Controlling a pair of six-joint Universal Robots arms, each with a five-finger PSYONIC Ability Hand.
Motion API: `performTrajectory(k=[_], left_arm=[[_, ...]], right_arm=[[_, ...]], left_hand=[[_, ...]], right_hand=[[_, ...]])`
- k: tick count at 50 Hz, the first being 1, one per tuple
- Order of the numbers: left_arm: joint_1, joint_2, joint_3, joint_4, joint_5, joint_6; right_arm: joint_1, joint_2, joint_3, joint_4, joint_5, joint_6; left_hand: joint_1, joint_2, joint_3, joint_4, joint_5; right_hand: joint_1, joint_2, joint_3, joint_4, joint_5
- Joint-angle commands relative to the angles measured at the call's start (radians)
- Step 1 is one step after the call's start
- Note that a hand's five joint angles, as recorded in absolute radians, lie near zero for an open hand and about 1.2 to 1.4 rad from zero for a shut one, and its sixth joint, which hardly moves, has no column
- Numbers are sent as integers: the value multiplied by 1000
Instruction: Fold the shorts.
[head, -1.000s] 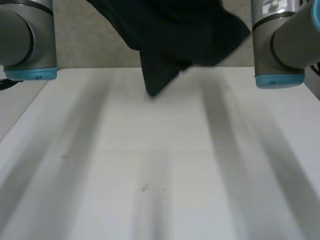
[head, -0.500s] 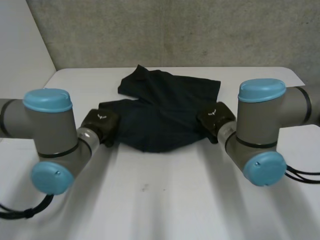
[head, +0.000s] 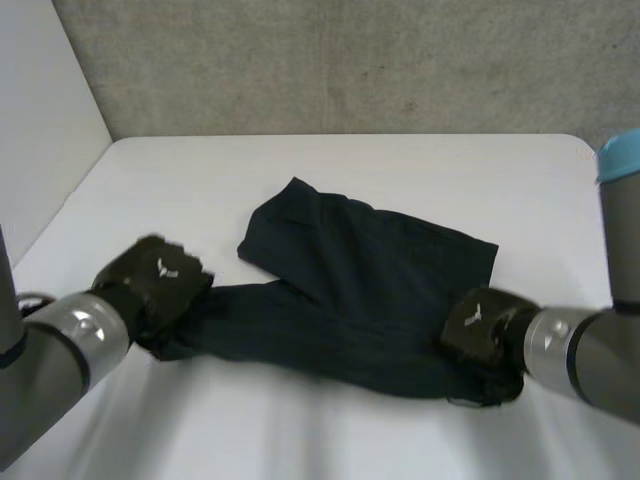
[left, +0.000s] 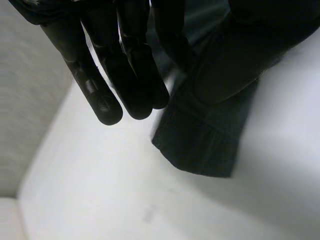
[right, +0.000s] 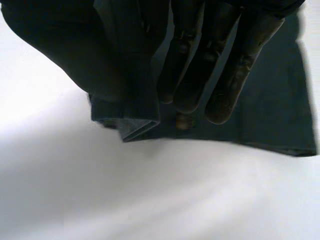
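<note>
Head view has the dark shorts (head: 360, 290) lying loosely spread across the middle of the desk (head: 500, 170), somewhat nearer its front edge than its back. The left hand (head: 155, 280) is at the cloth's left end and the right hand (head: 480, 325) at its right end. In each wrist view the fingers (left: 135, 75) (right: 190, 75) seem to pinch a hemmed corner against the thumb, though dark cloth on dark hand makes that uncertain. No neat fold shows, so I judge most of the folding is left.
</note>
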Motion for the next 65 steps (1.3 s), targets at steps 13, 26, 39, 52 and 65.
performTrajectory(k=[13,26,39,52,65], left_arm=[[-121,-749,730,618,-26,13],[-138,-1038,967,710,4,-80],[-130,-754,641,785,18,-269],[-79,-502,353,583,13,-567],[-56,-502,355,403,15,-671]], right_arm=[[-26,399,-368,-526,250,185],[-26,597,-416,-879,402,-7],[-38,207,-158,-759,214,339],[-93,164,49,-563,110,577],[-141,311,84,-766,93,571]], left_hand=[[267,199,204,199,231],[-479,-546,-542,-547,-515],[-955,-1022,-1018,-1023,-991],[-954,-1021,-1017,-1022,-990],[-948,-1016,-1011,-1017,-985]], right_hand=[[431,234,194,204,233],[-140,-338,-378,-368,-338],[-790,-988,-1028,-1018,-988],[-719,-916,-956,-946,-917],[431,234,194,204,233]])
